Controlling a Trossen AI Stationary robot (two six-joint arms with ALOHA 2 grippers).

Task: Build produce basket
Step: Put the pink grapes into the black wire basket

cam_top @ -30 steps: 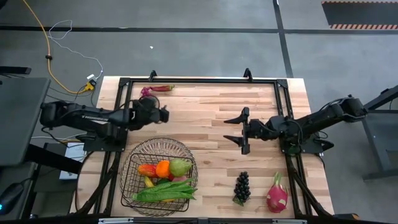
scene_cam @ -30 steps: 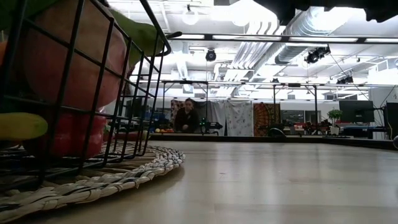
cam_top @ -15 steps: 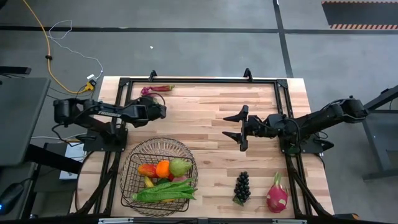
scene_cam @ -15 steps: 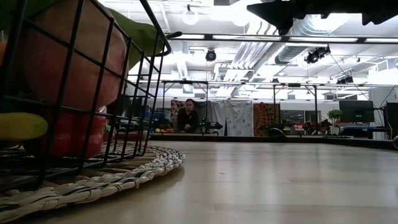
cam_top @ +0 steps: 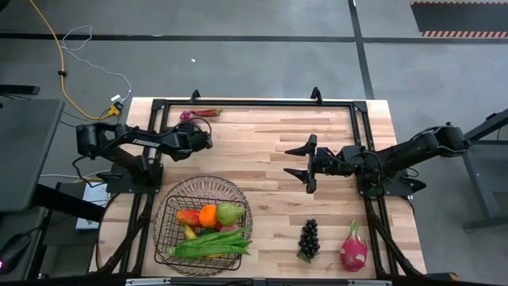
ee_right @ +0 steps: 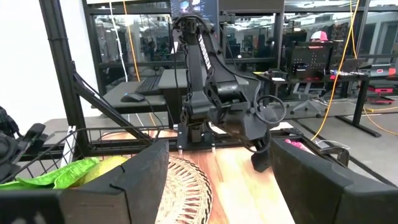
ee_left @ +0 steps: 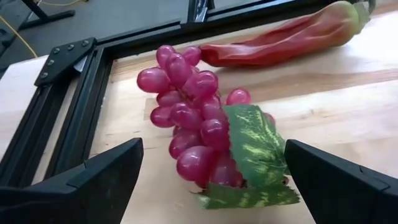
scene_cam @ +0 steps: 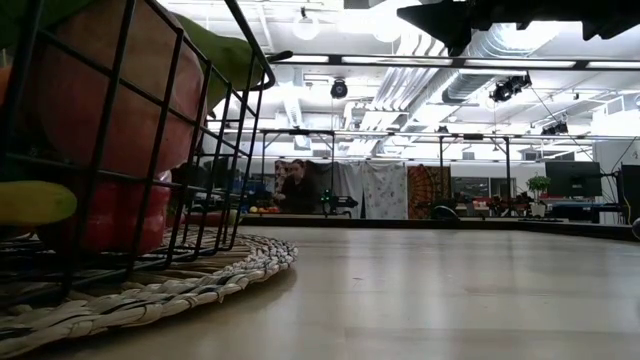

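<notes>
Basket [cam_top: 203, 225] at near left of table [cam_top: 262, 159], on woven mat, already holding orange, pear, beans. Pink grapes [ee_left: 199, 134] and red pepper [ee_left: 280, 40] lying at far left corner; dark grapes [cam_top: 309, 238] and dragon fruit [cam_top: 354, 246] near right, well apart from basket. Left gripper [cam_top: 208, 141] now swung back toward far corner, compared with a second ago, probably lining up on pink grapes. Fingers spread wide either side of bunch, touching nothing. Right gripper [cam_top: 297, 161] waiting mid-table, apart, empty.
</notes>
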